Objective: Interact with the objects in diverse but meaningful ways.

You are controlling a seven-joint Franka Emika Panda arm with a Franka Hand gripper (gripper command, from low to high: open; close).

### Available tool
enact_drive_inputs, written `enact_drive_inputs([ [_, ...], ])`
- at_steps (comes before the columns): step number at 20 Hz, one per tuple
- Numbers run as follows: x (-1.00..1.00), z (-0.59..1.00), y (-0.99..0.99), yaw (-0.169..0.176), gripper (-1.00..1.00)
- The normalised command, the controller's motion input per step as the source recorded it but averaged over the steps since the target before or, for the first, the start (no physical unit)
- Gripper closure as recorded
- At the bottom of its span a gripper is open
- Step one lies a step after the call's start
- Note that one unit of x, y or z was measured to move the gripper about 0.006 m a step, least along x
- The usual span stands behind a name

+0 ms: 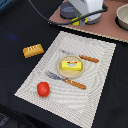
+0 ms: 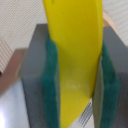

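Note:
In the wrist view a yellow banana (image 2: 75, 55) fills the frame, clamped between the green pads (image 2: 52, 82) of my gripper (image 2: 80, 85), which is shut on it. In the exterior view the gripper (image 1: 80, 19) hangs at the far edge of the placemat, a sliver of yellow banana (image 1: 75, 21) showing beneath it. A yellow block with a red label (image 1: 71, 65) lies on a small round plate (image 1: 59, 68) mid-mat. The red tomato (image 1: 43, 89) rests near the mat's front corner. The orange-brown bread loaf (image 1: 33, 50) lies on the dark table at the exterior view's left.
A woven placemat (image 1: 100, 95) covers the dark table. A knife (image 1: 82, 57) lies beyond the plate and a fork (image 1: 65, 80) in front of it, both with orange handles. A brown board (image 1: 107, 27) with a bowl (image 1: 122, 17) sits at the back right.

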Motion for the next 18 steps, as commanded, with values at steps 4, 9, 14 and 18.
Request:
enact_drive_inputs([
  [4,0.35,-0.10,0.38,0.023,1.00],
  [9,0.28,-0.24,0.56,0.049,1.00],
  [14,0.27,-0.29,0.50,0.047,1.00],
  [18,0.24,-0.24,0.33,0.015,1.00],
])
